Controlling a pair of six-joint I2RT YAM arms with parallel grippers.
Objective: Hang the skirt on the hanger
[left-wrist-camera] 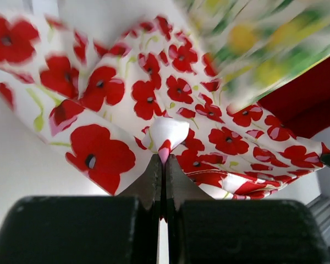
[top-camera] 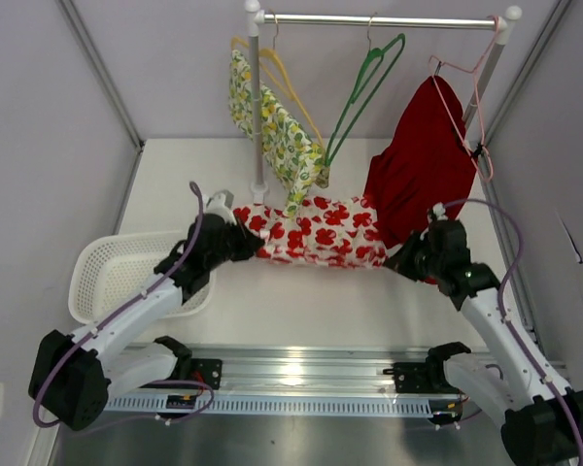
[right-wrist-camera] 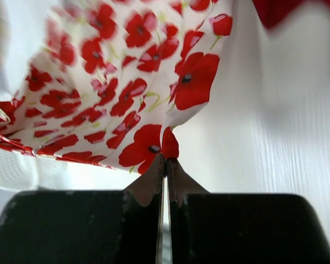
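The skirt [top-camera: 316, 233] is white with red poppies. It hangs stretched between my two grippers, a little above the table. My left gripper [top-camera: 241, 233] is shut on its left edge; the pinched cloth [left-wrist-camera: 165, 137] shows in the left wrist view. My right gripper [top-camera: 400, 254] is shut on its right edge; that pinched corner [right-wrist-camera: 169, 144] shows in the right wrist view. An empty green hanger [top-camera: 364, 87] hangs on the rail [top-camera: 379, 19] above and behind the skirt.
A yellow-green floral garment [top-camera: 277, 131] on a yellow hanger hangs at the rail's left, its hem touching the skirt's top. A red garment [top-camera: 423, 160] on a pink hanger hangs at the right. A white basket [top-camera: 117, 272] sits at the left. The rail's post [top-camera: 257, 107] stands behind.
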